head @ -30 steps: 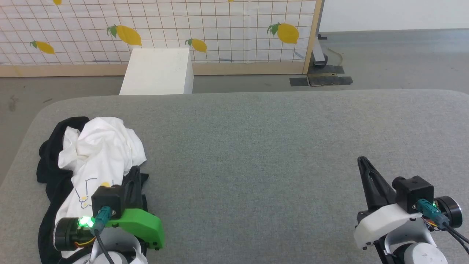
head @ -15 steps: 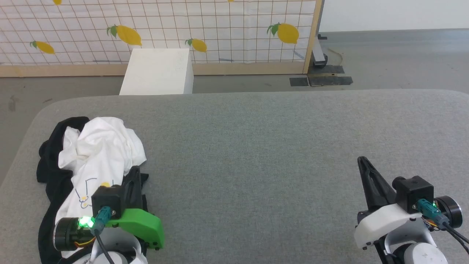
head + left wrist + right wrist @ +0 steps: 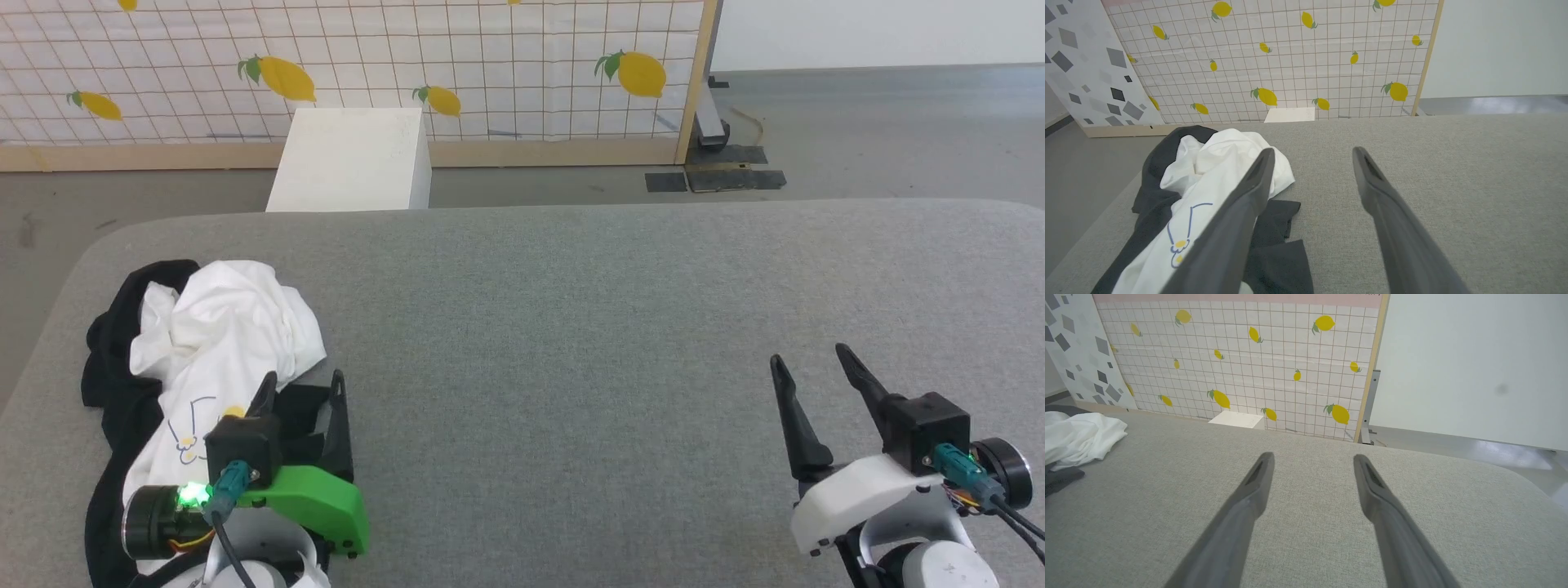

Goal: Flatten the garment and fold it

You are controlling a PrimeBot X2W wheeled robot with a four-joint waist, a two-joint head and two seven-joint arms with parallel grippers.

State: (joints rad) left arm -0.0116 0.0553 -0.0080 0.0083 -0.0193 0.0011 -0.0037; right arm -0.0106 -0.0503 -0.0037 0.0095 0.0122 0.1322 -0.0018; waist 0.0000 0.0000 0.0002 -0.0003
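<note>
The garment [image 3: 220, 327] lies in a crumpled heap at the left end of the grey table [image 3: 571, 327], near its rounded corner. It is white cloth bunched on top, with black sleeves spilling round the far and left sides and a flap of black at the near right. A small blue-and-yellow print [image 3: 192, 429] shows on the white, close to the near edge.

The left gripper [image 3: 303, 377] sits over the heap's near right part with its fingers spread wide and nothing pinched between them. In the left wrist view one finger [image 3: 1249, 192] crosses the white cloth and the other stands over bare table; I cannot tell whether either touches the cloth.

The right gripper [image 3: 808, 354] is well apart from the garment at the table's right end, its fingers also spread and empty above bare table.

Beyond the table stand a white box [image 3: 351, 159] and a lemon-print screen [image 3: 490, 65].
</note>
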